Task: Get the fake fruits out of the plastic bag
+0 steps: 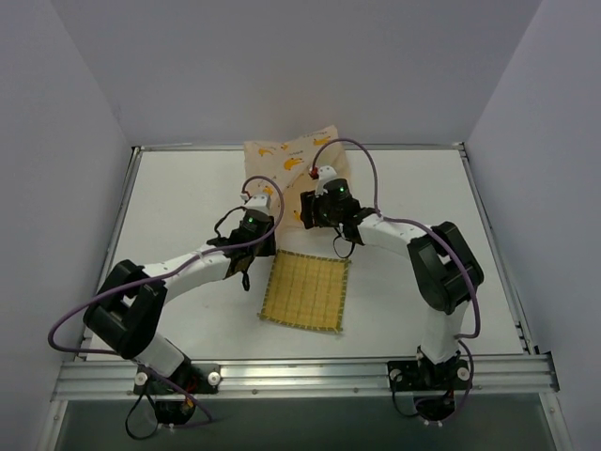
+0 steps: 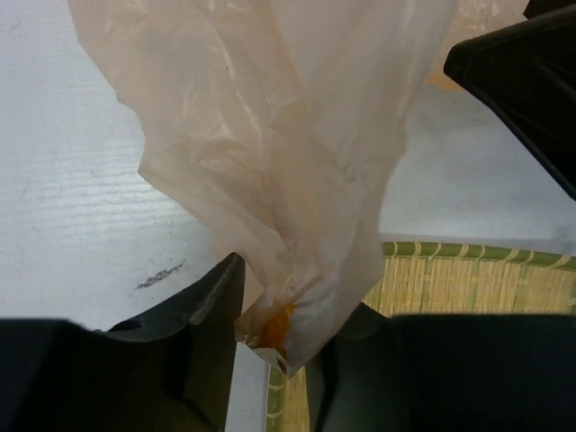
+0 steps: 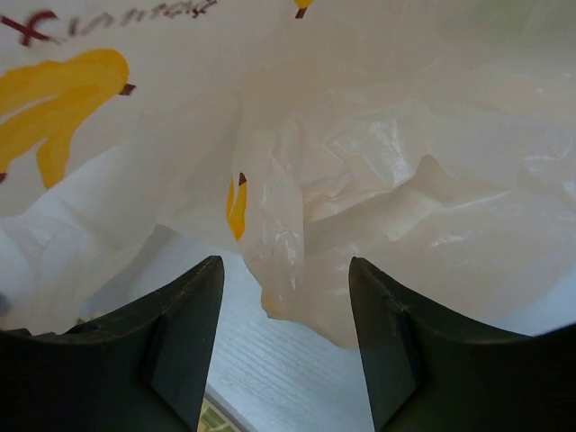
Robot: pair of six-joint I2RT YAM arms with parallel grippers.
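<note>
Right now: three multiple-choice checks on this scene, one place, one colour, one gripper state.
1. Relative to the plastic bag, the yellow woven mat lies: A) beyond it; B) on its near side; C) on top of it.
2. The bag's banana prints are: A) yellow-orange; B) blue; C) green.
3. The left gripper is: A) open, clear; B) shut on the mat; C) closing on the bag.
Key: 1B, the top view shows the mat on the robot's side; 2A, plain in the right wrist view; 3C, bunched plastic is between its closing fingers.
</note>
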